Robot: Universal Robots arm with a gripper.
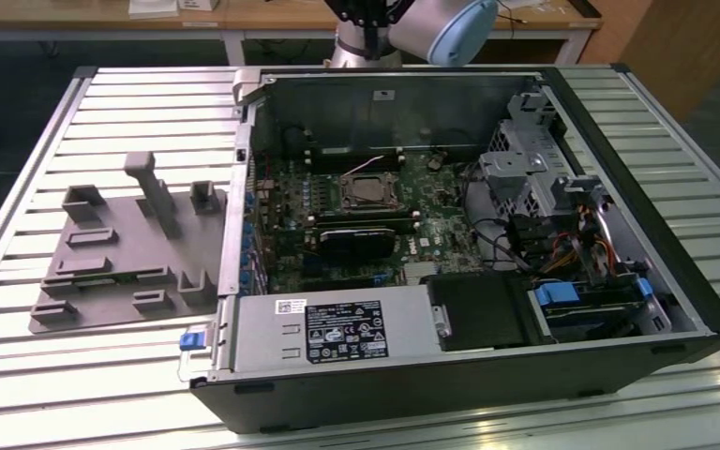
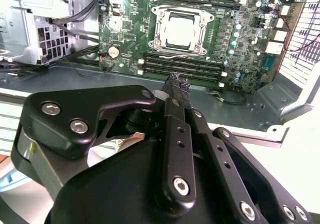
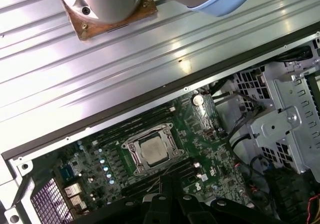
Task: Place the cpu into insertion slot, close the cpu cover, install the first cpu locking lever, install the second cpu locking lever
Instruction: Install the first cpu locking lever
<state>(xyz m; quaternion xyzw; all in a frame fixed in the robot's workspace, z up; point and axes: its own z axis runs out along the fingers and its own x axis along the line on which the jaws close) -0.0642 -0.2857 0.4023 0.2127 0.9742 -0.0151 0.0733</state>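
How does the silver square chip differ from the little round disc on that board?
The cpu is square, the disc round. The cpu is clearly larger than the disc. A silver frame rings the cpu; the disc has none. Both are pale metal, flat on the green board.

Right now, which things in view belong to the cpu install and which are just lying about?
Job:
pale silver square cpu
thin silver frame cpu cover around it
silver-rimmed square insertion slot
black gripper, shut

Lying about:
grey moulded fixture tray
black rectangular block
grey labelled power-supply box
silver drive cage
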